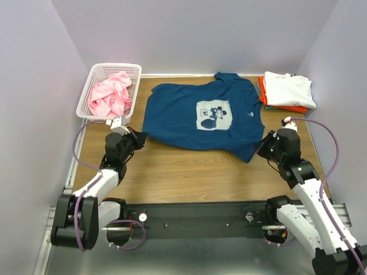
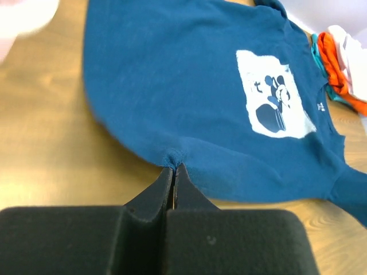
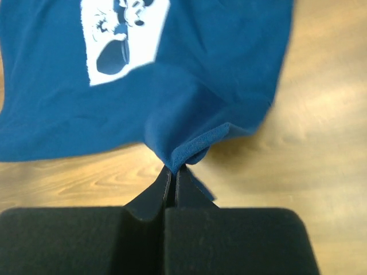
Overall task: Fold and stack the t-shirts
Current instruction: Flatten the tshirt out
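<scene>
The navy blue cloth t-shirt with the pale mouse print (image 1: 172,117) lies spread print-up on the wooden table (image 1: 189,177). The left gripper (image 2: 174,168) is clamped on its near-left edge, and the right gripper (image 3: 174,169) pinches the near-right corner. To lay it flat, both should probably come down together, keeping that edge taut and level, and draw it evenly toward the near side.

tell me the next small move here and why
The left gripper and right gripper are each shut on a near corner of the navy t-shirt, which lies spread but not yet flat, print up, unfolded. So probably lower both corners together and draw them toward the near side, laying it flat.
</scene>
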### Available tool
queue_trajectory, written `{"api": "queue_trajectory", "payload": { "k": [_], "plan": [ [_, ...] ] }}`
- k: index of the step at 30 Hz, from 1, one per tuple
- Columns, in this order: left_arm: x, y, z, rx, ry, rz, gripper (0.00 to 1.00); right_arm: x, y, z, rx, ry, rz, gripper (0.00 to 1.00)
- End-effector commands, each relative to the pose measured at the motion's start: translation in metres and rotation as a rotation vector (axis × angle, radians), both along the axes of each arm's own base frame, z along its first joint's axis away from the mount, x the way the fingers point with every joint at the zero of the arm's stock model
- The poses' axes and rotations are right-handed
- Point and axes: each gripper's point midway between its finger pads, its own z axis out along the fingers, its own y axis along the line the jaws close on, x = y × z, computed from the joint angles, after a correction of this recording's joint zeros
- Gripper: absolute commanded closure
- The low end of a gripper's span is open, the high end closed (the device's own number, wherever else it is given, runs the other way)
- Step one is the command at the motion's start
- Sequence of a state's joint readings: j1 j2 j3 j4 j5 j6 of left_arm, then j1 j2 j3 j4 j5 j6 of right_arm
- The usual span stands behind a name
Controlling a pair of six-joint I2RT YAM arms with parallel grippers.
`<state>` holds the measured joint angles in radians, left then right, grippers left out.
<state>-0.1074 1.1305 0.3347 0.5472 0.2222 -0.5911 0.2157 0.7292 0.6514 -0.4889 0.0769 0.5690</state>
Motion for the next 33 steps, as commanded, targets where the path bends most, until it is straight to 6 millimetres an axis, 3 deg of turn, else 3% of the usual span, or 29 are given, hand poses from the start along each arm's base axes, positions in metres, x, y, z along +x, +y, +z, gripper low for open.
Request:
{"api": "queue_trajectory", "payload": {
  "k": [1,2,4,5,10,15,22,33],
  "plan": [
    [-0.019,0.013,0.009,-0.094,-0.020,0.116,1.00,-0.030,-0.018,-0.008,0.038,0.077,-0.140,0.99],
    [-0.030,0.018,-0.010,-0.094,0.047,0.147,1.00,-0.039,-0.021,-0.008,0.040,0.086,-0.155,0.99],
    [-0.038,0.032,-0.012,-0.119,0.067,0.248,1.00,-0.046,-0.021,-0.009,0.073,0.101,-0.179,0.99],
    [-0.047,0.039,-0.028,-0.106,0.121,0.286,1.00,-0.050,-0.016,-0.010,0.097,0.111,-0.162,0.99],
    [-0.065,0.045,-0.033,-0.142,0.139,0.332,1.00,-0.063,-0.008,-0.026,0.145,0.211,-0.163,0.99],
    [-0.077,0.046,-0.049,-0.164,0.186,0.349,1.00,-0.073,-0.014,-0.027,0.162,0.221,-0.215,0.99],
    [-0.078,0.047,-0.054,-0.159,0.200,0.358,1.00,-0.069,-0.024,-0.025,0.131,0.193,-0.258,0.99],
    [-0.050,0.035,-0.045,-0.147,0.225,0.302,1.00,-0.031,-0.029,-0.018,0.045,0.165,-0.267,0.99]
  ]
}}
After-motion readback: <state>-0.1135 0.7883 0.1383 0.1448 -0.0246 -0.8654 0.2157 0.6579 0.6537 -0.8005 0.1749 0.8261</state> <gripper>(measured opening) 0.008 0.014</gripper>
